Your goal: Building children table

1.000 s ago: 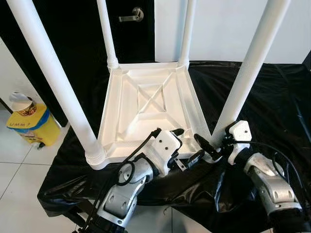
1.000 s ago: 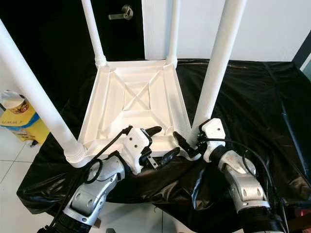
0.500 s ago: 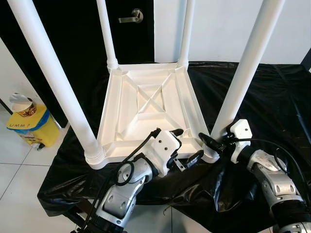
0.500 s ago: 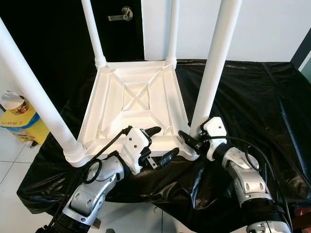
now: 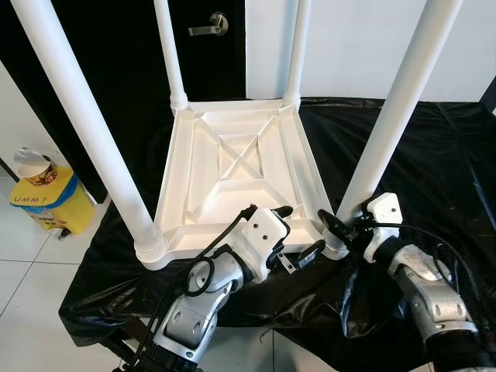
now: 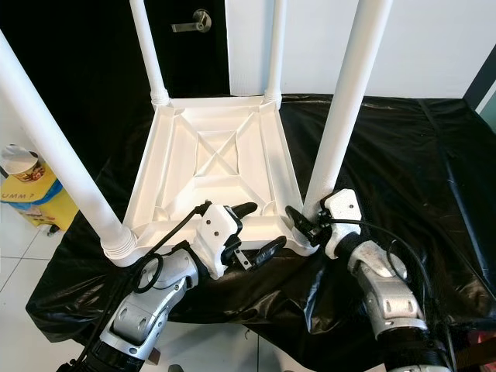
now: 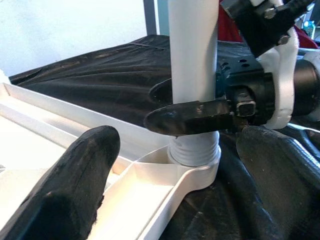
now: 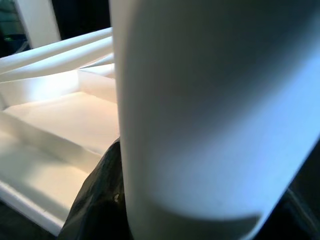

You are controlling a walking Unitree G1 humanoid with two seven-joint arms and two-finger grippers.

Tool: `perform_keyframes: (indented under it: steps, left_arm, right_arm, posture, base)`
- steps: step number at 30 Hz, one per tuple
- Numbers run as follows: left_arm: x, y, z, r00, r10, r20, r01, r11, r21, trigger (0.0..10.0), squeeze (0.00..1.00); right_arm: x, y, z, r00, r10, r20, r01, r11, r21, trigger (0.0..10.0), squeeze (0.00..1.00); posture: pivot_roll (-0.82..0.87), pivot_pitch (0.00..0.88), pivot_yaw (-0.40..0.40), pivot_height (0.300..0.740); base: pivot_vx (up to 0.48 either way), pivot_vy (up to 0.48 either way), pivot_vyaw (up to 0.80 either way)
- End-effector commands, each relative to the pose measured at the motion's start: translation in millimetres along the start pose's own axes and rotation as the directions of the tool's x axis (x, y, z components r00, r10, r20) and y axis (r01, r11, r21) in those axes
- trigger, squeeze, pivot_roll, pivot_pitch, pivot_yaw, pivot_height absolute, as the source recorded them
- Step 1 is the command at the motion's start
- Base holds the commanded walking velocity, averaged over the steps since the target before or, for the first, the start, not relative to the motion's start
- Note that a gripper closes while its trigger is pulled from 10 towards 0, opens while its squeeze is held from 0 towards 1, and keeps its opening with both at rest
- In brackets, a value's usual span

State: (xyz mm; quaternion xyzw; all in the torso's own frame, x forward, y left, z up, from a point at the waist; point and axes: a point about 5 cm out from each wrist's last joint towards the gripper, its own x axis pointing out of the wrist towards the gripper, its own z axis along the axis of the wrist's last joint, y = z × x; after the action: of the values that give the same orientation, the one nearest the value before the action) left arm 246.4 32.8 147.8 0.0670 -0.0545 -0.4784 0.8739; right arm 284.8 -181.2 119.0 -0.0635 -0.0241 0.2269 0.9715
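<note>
- Lying upside down on the black sheet (image 5: 434, 147), the table top (image 5: 232, 178) was seen with four legs fitted.
- The near-right leg (image 5: 384, 132) was clasped at its base by the right gripper (image 5: 335, 226).
- The left gripper (image 5: 298, 232) was held open, empty, beside the top's near edge.
- Only tightening and righting seemed left.

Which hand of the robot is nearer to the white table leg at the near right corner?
The right hand: its fingers close around the base of that leg. The left hand sits open at the tabletop's near edge, beside it.
</note>
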Motion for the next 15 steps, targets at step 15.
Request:
perform_keyframes:
  steps: [15]
  left_arm:
    - [2.1,-3.9,1,1.0,-0.014,0.002,0.014,1.0,-0.012,10.0,0.0]
  right_arm:
    - [-2.4,28.0,-13,0.887,-0.446,-0.118,0.454,0.889,0.054,10.0,0.0]
  posture:
    - [-0.06,0.039,-0.014,0.74]
  base:
    - [0.0,0.0,0.0]
